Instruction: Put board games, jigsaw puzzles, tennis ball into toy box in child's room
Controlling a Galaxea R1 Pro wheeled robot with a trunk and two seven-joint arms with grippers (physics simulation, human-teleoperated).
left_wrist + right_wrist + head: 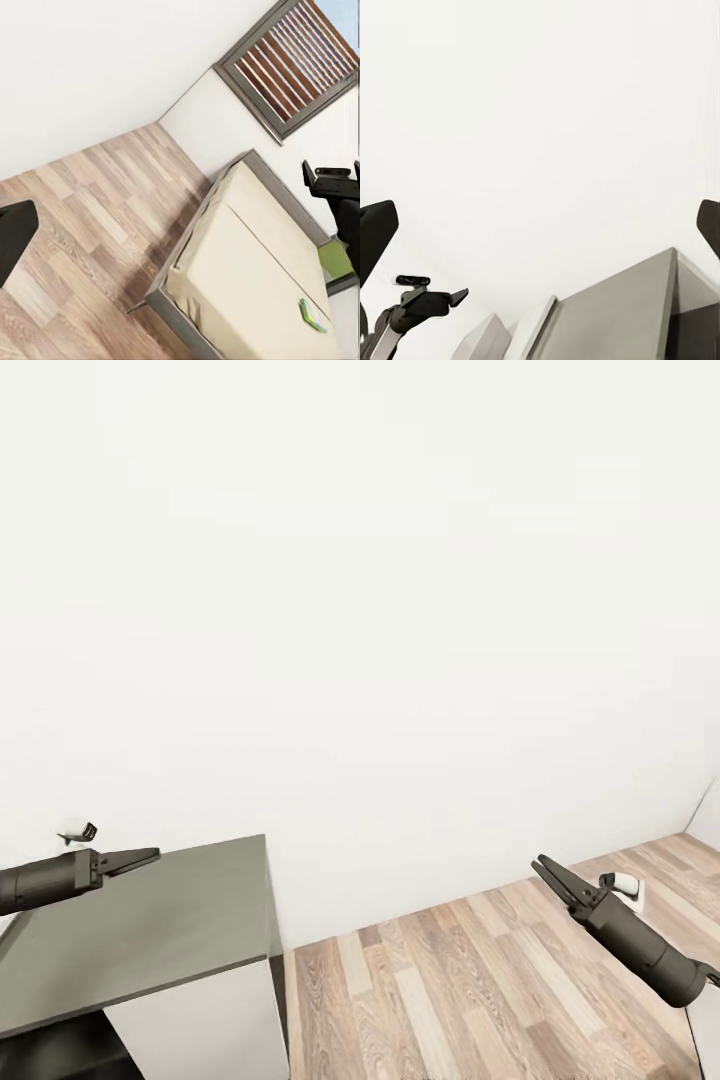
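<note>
White wall (pixel 360 560) takes up most of the head view. At seven o'clock stands a dark-grey-topped desk (pixel 150 930) on a white base, and wood-plank floor (pixel 480 980) runs from six to four o'clock. The left gripper (pixel 152 854) hangs over the desk at about eight o'clock, its fingers spread open. The right gripper (pixel 538 862) sits at four o'clock above the floor, fingers likewise open.

In the left wrist view, the bed (pixel 247 277) with its beige mattress and grey frame lies on the plank floor below a slatted, grey-framed window (pixel 292 64). A flat green-white-red board game (pixel 313 316) rests on the mattress near one corner. A second green object (pixel 335 257) shows at the bed's far edge; what it is cannot be told.

In the right wrist view, the white wall stands above the desk's grey top (pixel 622 315), with the left gripper (pixel 462 294) beside it, fingers open.
</note>
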